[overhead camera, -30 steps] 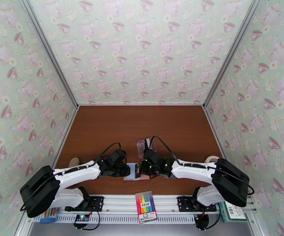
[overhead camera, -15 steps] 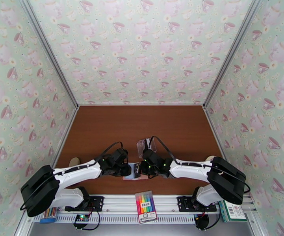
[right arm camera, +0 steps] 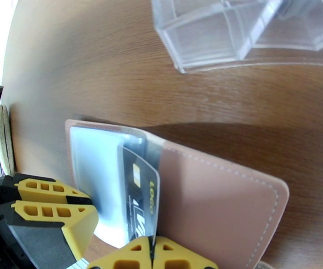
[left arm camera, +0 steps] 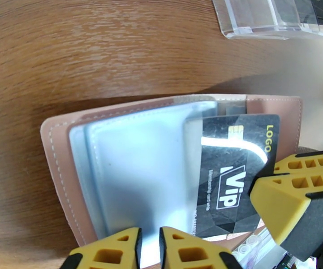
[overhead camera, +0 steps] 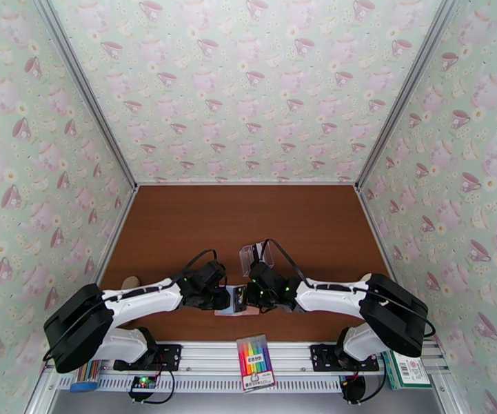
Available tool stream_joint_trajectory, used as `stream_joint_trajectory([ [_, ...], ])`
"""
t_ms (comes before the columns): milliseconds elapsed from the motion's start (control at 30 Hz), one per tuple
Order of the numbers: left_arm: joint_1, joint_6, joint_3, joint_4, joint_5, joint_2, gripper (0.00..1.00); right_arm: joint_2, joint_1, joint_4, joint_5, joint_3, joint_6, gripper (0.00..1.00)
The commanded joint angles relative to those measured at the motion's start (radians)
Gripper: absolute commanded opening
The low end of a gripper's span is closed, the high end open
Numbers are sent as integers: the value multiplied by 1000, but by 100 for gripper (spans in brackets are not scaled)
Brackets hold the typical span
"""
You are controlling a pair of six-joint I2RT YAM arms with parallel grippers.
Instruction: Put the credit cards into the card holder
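One credit card (left arm camera: 233, 171), pinched in right gripper (right arm camera: 152, 249) at three o'clock, sits half-sleeved; left gripper (left arm camera: 149, 245), nine o'clock, is slightly open at card holder (left arm camera: 56, 162).

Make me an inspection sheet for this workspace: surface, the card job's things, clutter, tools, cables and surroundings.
Surface: brown wood-grain table.
Job's things: pink card holder lies open, clear sleeves facing up; a black credit card has one end under a sleeve.
Clutter: clear plastic box beyond the card holder; marker pack on the front rail.
Tools: right tool shut on the credit card's edge; left tool nearly closed at the card holder's sleeve edge, grip unclear.
Cables: black cables loop above both wrists.
Surroundings: teacup-patterned walls on three sides.
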Motion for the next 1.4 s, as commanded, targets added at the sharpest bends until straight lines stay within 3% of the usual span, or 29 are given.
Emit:
stream_joint_trajectory([
  [0, -4, 21, 8, -36, -38, 22, 21, 42, -4, -48, 15, -9, 4, 0],
  [867, -4, 6, -12, -19, -46, 5, 22, 100, -4, -5, -32, -4, 4, 0],
  [1233, -5, 7, 6, -57, -68, -60, 29, 61, -3, -54, -18, 22, -31, 0],
  [1367, -4, 0, 0, -55, -77, -90, 31, 41, -4, -103, -2, 51, -57, 16],
])
